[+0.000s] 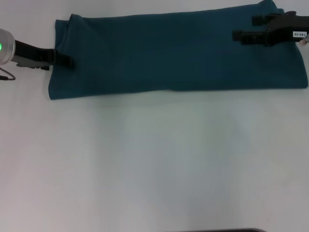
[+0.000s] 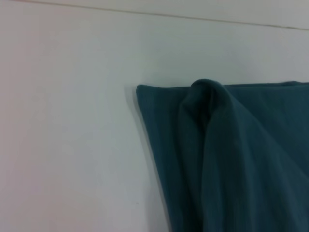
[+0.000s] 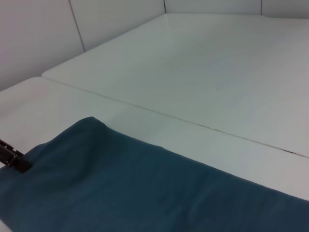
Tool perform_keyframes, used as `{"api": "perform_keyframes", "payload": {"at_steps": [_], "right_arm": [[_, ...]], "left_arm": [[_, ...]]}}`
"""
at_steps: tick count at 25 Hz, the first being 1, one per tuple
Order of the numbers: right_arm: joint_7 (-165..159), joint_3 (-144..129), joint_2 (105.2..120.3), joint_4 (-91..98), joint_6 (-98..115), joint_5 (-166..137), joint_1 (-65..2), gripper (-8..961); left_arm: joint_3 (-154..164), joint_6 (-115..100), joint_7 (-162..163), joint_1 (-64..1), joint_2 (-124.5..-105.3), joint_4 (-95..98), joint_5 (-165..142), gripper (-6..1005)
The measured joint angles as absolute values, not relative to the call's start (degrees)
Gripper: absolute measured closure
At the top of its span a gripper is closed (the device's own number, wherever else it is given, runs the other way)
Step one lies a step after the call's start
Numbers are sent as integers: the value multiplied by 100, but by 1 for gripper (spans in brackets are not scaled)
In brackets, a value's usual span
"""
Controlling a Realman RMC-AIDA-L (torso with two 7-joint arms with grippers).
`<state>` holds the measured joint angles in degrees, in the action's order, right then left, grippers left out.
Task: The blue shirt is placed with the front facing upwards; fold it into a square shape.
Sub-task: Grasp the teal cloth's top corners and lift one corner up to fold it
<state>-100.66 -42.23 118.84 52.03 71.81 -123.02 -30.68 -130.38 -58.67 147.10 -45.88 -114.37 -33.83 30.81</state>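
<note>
The blue shirt point(image 1: 174, 53) lies as a long band across the far side of the table point(image 1: 154, 164), its long axis running from one set of jaws to the other. Left gripper point(image 1: 65, 60) pinches the left end, fabric bunched there. Right gripper point(image 1: 248, 29) sits spread over the right end, holding nothing visible.

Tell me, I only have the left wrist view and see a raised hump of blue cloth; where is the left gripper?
Observer: In the head view the left gripper is at the left end of the blue shirt.
Operator: And the right arm?
Observer: The right gripper is over the shirt's far right corner, open.
Operator: What shape is the shirt?
Observer: A long band across the white table, not square yet.
</note>
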Motion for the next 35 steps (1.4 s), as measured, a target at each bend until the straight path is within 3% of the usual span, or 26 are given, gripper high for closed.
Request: {"api": "perform_keyframes", "payload": {"at_steps": [9,12,22,28,35], "right_arm": [[-10071,-4231,11897,5203,7199,-12502,-3116,102],[-10072,-4236,11898,5203,7208,-12513,-3135,102],[-10134,-4237,11899,5203,7217,-12569,-3150,102],[-10222,-4236,11867,5151,7197,-12585,-3132,102],[-10356,-4236,11851,5142,7203,-12852,-3238,102]], "left_arm": [[-13300,-6012,14445,-4588,-11393,-3326,3145,214],[-13312,-6047,14334,-4588,-11369,-3278,3156,403],[-13514,-6476,13807,-4552,-11411,-3539,3789,861],[-13419,-6594,13799,-4640,-11580,-3779,3761,978],[-13363,-6485,13915,-4672,-11576,-3811,3515,975]]}}
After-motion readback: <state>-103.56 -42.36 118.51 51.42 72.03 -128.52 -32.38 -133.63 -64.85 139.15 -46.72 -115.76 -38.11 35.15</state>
